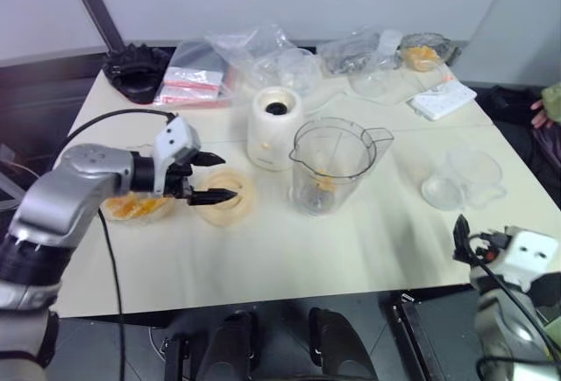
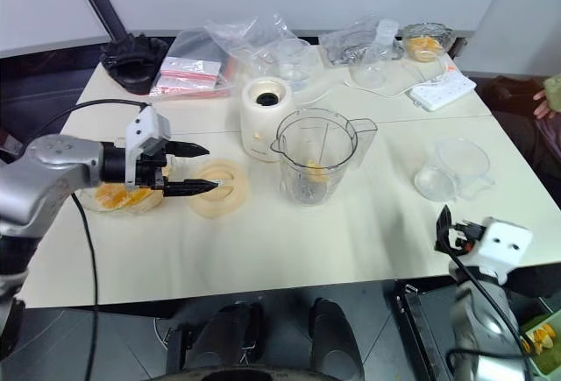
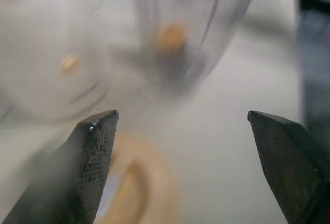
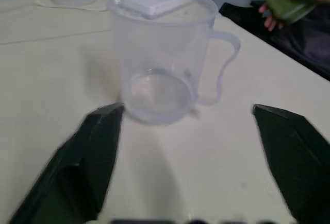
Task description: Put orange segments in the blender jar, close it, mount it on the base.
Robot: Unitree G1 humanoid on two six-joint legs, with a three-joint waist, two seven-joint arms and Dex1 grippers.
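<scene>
Fingers on the left gripper [image 2: 200,168] are spread wide and empty over the peach lid [image 2: 219,188], probably to cap the blender jar [image 2: 316,167] beside the base [image 2: 264,118], while the right gripper [image 4: 188,147] is open too, off at the table edge.

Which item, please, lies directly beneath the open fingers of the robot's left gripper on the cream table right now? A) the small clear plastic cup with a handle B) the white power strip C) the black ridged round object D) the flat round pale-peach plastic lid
D: the left gripper hangs with its two black fingers spread over the flat round pale-peach plastic lid, beside the large clear plastic blender jar.
</scene>
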